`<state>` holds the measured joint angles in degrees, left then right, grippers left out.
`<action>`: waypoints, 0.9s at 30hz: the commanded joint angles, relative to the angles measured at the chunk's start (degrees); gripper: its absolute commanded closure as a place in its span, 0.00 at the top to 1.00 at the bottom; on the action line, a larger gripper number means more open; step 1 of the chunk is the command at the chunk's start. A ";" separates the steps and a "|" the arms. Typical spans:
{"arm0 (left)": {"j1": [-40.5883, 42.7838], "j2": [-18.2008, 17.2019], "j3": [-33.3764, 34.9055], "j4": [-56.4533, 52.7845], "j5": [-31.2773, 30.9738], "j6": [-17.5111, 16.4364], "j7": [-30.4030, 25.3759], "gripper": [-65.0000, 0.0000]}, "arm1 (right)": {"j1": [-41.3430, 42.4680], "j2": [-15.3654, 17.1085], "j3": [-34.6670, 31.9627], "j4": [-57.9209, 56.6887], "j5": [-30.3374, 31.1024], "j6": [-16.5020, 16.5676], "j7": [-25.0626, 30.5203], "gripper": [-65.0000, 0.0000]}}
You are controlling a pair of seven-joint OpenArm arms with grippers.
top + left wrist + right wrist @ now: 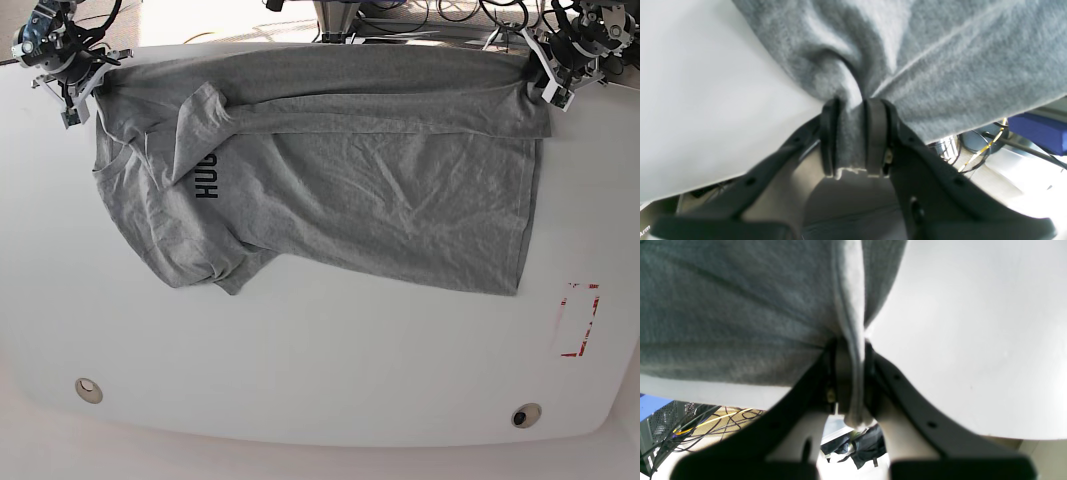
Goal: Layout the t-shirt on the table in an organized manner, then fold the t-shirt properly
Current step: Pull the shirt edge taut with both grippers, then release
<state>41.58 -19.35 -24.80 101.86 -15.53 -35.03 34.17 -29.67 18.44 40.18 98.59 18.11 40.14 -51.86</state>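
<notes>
Only "HUG" is readable on the grey t-shirt, which lies rumpled across the far half of the desk. The left claw is clamped on one far corner and the right claw on the other, both at the desk's far edge.

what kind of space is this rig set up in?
Most likely a robotics lab or test bench, not a home. A big white table carries a red dashed marker rectangle, loose cables sprawl past the table edge, and electronics boxes sit beside them. The t-shirt is the workpiece.
</notes>
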 commanded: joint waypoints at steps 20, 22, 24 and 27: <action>1.54 -1.44 -3.82 4.03 0.80 -0.01 0.86 0.83 | -0.53 1.48 1.53 2.03 -0.13 -0.14 0.47 0.67; 1.36 -1.52 -4.70 4.64 0.72 -0.01 0.86 0.83 | -0.53 1.48 1.97 3.96 -0.31 -0.14 0.47 0.81; 0.92 -1.52 -5.49 5.26 0.72 -0.01 0.86 0.83 | -0.53 1.21 2.59 5.81 -0.31 -0.14 0.47 0.89; -0.22 -1.52 -6.63 6.93 0.72 -0.01 0.95 0.83 | -0.53 1.12 3.46 8.80 -0.39 -0.14 0.47 0.94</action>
<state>41.82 -20.12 -30.28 106.56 -14.22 -35.00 36.32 -30.17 18.57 42.39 103.74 17.34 40.12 -52.45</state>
